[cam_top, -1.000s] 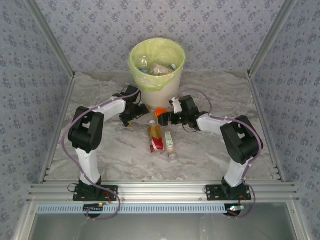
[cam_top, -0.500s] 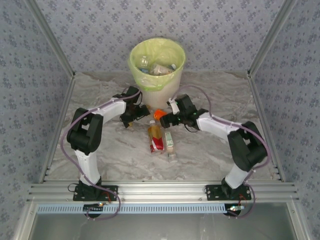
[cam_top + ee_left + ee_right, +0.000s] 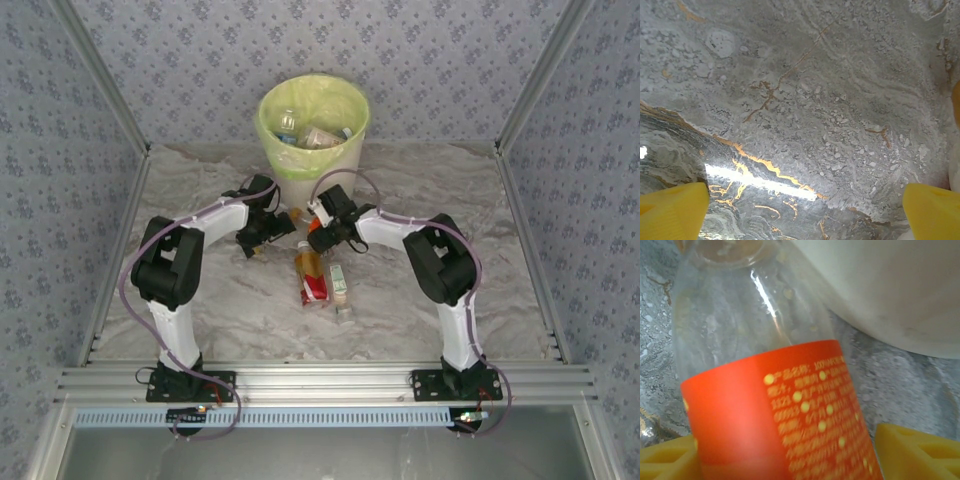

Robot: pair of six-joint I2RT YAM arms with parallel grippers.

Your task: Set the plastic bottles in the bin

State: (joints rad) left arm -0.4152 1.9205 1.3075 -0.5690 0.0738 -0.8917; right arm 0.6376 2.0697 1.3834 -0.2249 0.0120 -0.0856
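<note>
The bin (image 3: 312,165) stands at the back middle of the table, its pale yellow-green bag folded over the rim, with several bottles (image 3: 312,135) inside. My right gripper (image 3: 318,234) is just in front of the bin's base, closing on a clear bottle with an orange label (image 3: 775,415) that sits between its yellow fingers (image 3: 917,452); the bin's white wall (image 3: 890,290) is close behind. My left gripper (image 3: 805,212) hangs open over bare marble, left of the bin's base (image 3: 266,231). An amber-filled bottle (image 3: 312,275) and a slimmer bottle (image 3: 340,285) lie on the table in front of both grippers.
The marble tabletop (image 3: 430,290) is fenced by patterned walls on the left, right and back. An aluminium rail (image 3: 320,380) runs along the near edge. Both forearms crowd the space just in front of the bin.
My right gripper has swung left and toward the bin's base, down over the orange-labelled bottle. The left arm has barely moved. The two lying bottles stay put.
</note>
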